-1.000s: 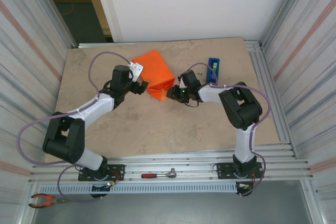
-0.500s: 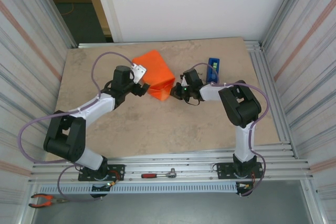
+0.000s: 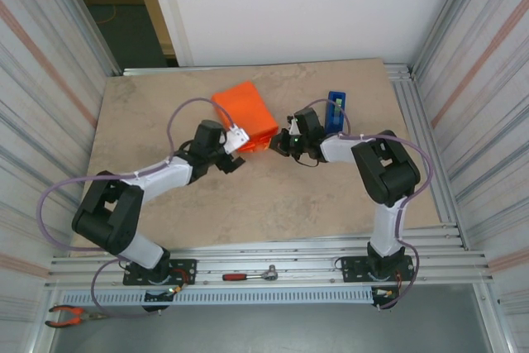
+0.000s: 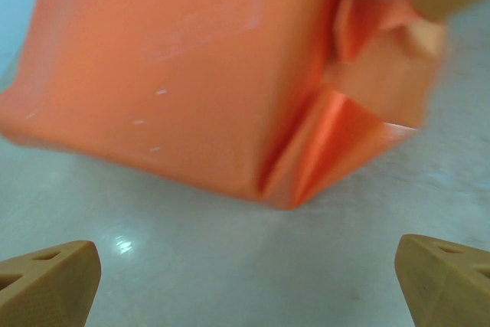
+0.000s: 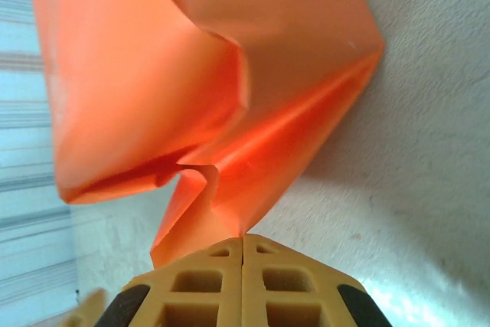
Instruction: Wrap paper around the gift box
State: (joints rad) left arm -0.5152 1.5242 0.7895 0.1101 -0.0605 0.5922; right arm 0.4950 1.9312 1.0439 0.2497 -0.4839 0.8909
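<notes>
My right hand (image 3: 279, 143) sits at the near right corner of the paper (image 3: 245, 110) in the overhead view. My left hand (image 3: 236, 145) is at the paper's near edge. The paper stands as a boxy orange bundle on the tabletop (image 3: 165, 105). No pink shows, so I take the gift box to be inside it. A blue tape dispenser (image 3: 335, 111) lies to the right of the paper, apart from it.

On the left wrist camera, the left hand (image 4: 245, 285) is spread wide and holds nothing. It faces the paper (image 4: 184, 59), whose corner folds into a loose triangular pleat.

On the right wrist camera, the right hand (image 5: 243, 269) has its fingers pressed together on a narrow tail of the paper (image 5: 191, 74). Above that tail the end flaps gape, uncreased.

My worry is that thin tail. If I pull with the right hand, it may tear or slip free, and the end fold would spring open. If the left hand goes in too low, it could crush the pleat or push the light bundle across the smooth tabletop.
</notes>
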